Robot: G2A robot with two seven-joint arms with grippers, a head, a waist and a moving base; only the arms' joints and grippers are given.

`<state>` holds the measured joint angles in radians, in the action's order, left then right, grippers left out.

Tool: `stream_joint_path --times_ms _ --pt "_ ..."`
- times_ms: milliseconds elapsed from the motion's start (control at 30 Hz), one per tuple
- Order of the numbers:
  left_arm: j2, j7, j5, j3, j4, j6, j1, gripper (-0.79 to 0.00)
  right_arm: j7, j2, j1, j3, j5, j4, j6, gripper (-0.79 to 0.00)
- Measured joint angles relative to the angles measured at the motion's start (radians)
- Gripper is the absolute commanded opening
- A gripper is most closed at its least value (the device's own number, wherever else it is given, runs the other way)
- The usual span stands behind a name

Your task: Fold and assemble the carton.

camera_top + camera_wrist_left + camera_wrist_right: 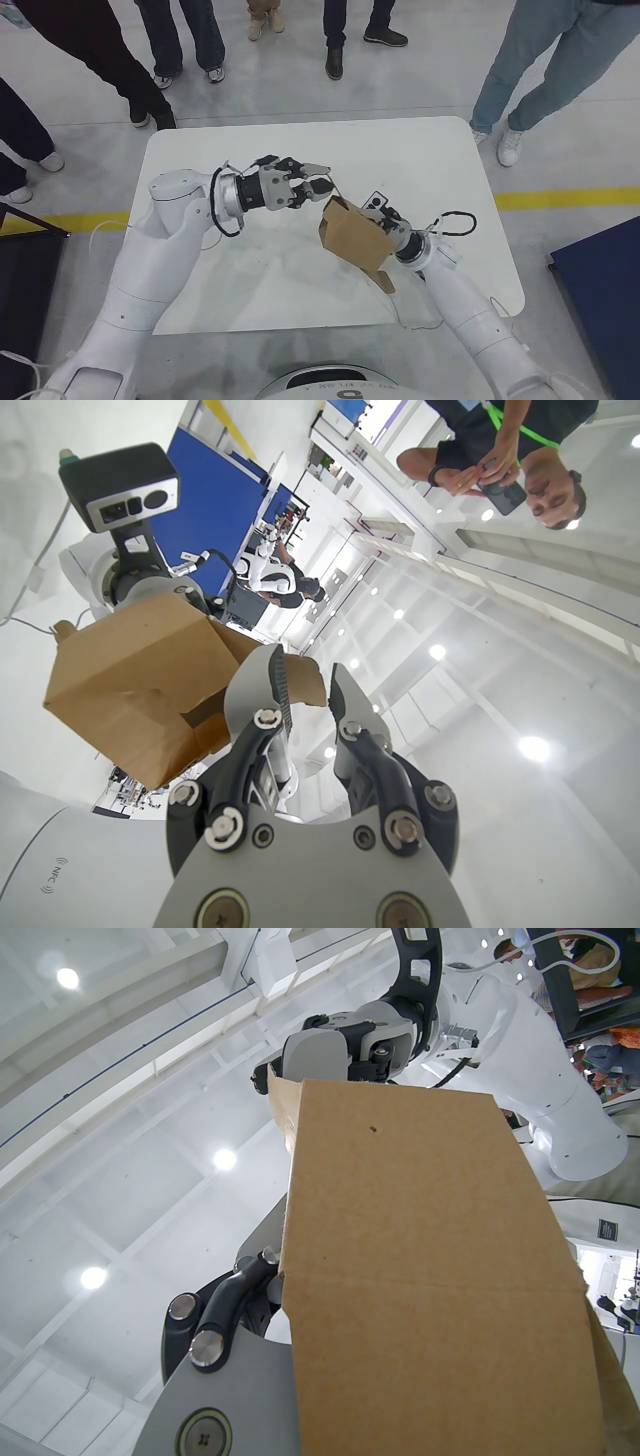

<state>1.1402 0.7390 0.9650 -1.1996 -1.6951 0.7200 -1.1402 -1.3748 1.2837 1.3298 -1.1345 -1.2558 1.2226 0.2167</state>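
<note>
left arm (185,200) mid-table, jaws apart | right arm (460,300) opposite (facing it), jaws clamped

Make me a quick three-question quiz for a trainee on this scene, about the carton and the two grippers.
1. True or false: the carton is a flat sheet.
2. Which gripper holds the carton? A left, B right.
3. Fill in: the left gripper has its jaws ____, with a flap tip between them.
Key: 1 false, it is opened into a box shape; 2 B, the right gripper; 3 open.
</note>
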Motion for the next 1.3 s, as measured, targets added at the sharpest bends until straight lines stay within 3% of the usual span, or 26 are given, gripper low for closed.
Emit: stream_joint_path --times_ms 167,433,900,1300 --pt "-0.007 0.02 -0.001 0.005 -0.022 0.052 -0.011 -0.493 0.004 0.002 -0.007 0.005 0.003 -0.007 -0.002 -0.785" --pt "-0.008 0.008 -0.021 0.039 0.005 0.049 0.003 -0.449 0.004 0.005 -0.017 0.011 0.002 -0.014 0.0 -0.785" --pt "-0.014 0.028 -0.018 0.061 0.03 0.062 0.032 -0.505 0.008 0.005 -0.022 0.007 0.001 -0.019 0.004 -0.785" --pt "-0.03 0.038 -0.034 0.051 0.007 0.083 0.001 -0.585 0.015 0.009 -0.039 0.009 -0.008 -0.038 0.005 -0.785"
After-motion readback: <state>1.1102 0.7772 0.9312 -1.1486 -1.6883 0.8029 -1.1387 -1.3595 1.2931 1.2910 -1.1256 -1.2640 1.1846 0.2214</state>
